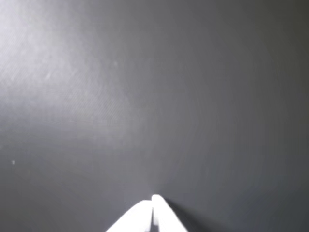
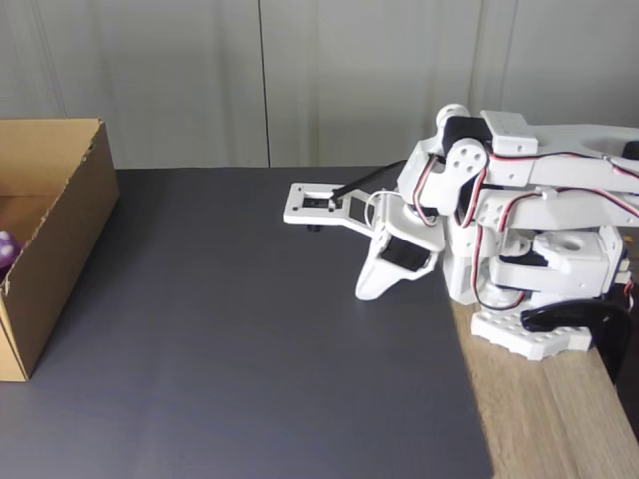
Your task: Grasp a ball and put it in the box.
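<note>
- We count one box (image 2: 62,215), brown cardboard with no top, at the left edge of the bench (image 2: 539,419) in the fixed view.
- We count one ball (image 2: 7,249) inside it, a purple sliver showing at the left edge of that view.
- We count one white arm, folded at the right edge of the bench, with one end effector (image 2: 370,290).
- We count two white fingers (image 1: 166,217) in the wrist view, tips pressed together.
- We count one dark mat (image 2: 250,349) on the bench.
</note>
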Action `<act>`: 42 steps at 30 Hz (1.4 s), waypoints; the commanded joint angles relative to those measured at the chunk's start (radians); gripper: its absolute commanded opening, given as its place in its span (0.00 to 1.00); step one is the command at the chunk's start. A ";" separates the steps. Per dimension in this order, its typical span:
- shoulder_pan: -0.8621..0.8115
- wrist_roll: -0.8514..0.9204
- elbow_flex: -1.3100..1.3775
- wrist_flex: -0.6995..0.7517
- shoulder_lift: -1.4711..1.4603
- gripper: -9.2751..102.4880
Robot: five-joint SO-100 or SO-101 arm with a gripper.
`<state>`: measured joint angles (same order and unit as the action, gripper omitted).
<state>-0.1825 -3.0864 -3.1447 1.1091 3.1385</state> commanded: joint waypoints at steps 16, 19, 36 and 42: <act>-0.018 0.028 -0.003 0.020 -0.008 0.09; -0.018 0.028 -0.003 0.020 -0.008 0.09; -0.018 0.028 -0.003 0.020 -0.008 0.09; -0.018 0.028 -0.003 0.020 -0.008 0.09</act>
<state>-0.1948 -3.0634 -3.1462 1.1152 3.1385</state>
